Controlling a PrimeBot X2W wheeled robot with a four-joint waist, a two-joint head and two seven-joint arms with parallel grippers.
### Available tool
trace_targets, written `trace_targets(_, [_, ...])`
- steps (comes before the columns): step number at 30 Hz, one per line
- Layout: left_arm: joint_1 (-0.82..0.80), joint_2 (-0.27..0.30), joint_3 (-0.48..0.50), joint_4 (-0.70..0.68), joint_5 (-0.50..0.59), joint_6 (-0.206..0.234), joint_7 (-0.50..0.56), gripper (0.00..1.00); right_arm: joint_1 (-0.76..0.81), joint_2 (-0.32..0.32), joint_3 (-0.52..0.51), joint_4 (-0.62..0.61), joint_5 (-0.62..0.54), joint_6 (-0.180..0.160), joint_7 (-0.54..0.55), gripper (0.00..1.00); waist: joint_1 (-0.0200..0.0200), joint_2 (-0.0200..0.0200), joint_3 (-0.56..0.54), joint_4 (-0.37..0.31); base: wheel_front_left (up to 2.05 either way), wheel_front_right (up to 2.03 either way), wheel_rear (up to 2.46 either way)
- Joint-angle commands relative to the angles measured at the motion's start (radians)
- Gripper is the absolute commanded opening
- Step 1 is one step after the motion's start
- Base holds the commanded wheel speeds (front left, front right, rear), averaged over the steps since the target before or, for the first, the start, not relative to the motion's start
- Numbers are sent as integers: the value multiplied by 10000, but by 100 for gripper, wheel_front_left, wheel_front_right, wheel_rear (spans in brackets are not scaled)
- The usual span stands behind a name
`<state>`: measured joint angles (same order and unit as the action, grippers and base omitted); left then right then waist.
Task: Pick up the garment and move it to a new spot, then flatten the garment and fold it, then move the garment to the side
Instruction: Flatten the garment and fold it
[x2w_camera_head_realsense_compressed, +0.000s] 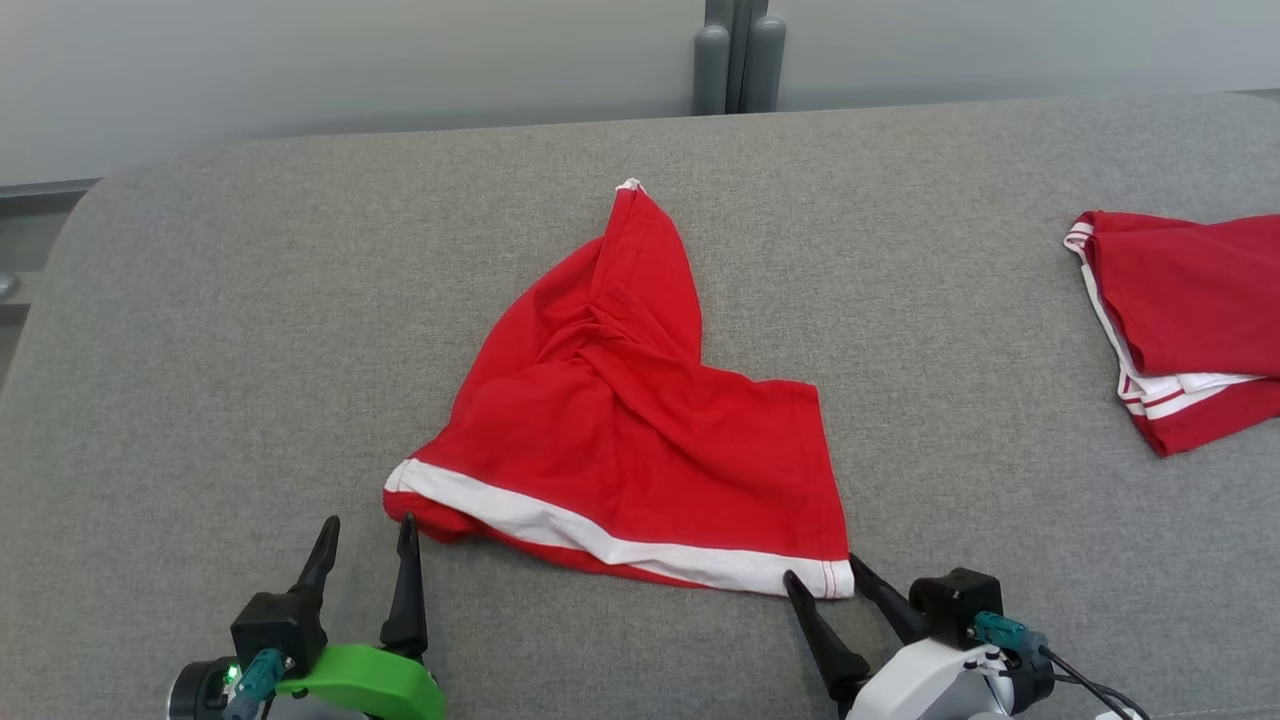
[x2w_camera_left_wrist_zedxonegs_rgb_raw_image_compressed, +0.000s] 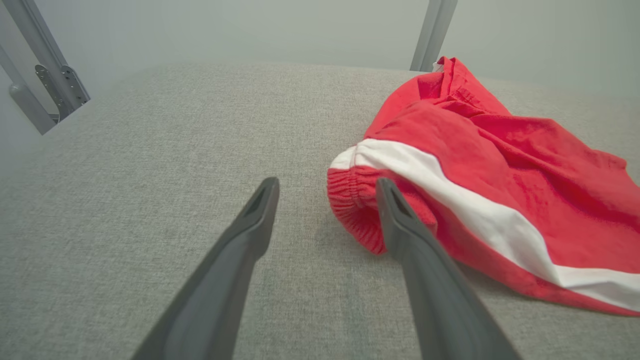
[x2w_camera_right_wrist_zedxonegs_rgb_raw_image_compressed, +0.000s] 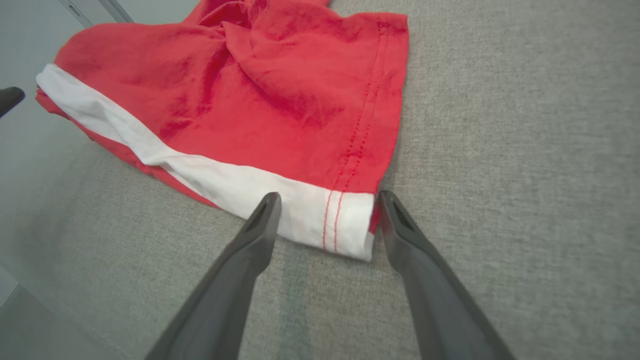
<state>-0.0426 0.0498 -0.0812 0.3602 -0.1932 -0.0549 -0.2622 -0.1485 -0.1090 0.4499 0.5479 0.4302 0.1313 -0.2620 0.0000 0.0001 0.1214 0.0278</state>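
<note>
the garment lies crumpled mid-way across the grey padded surface. its long axis runs away from the robot and narrows to a peak at the far end. it is red and twisted, with a white band along the near edge. the left gripper stands spread at the near left corner, and the right gripper is spread astride the near right corner.

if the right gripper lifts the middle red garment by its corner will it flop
Probably floppy: the garment lies in soft crumpled folds, so it should hang limp from the corner between the right gripper's fingers. Likely light: the cloth looks thin.
</note>
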Motion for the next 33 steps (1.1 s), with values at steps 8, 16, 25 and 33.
trace_targets(8, [-920,22,-96,948,-300,-520,-26,100,-116,-230,273,-132,160,-12,-32,100,0,-1,118,-102,0,0,0])
trace_targets(16, [-1810,219,-335,2137,-1142,-754,-27,100,-155,-289,559,-98,265,-12,-32,99,0,-1,111,-228,0,0,0])
trace_targets(25, [-2136,1616,-2756,2039,-4287,-762,28,100,-113,-406,797,-26,447,-12,-32,99,0,-1,-14,-257,0,0,0])
trace_targets(33, [-2195,3123,-4420,864,-7464,-764,778,100,-105,-411,896,47,527,-12,-32,98,0,-1,-85,-202,0,0,0])
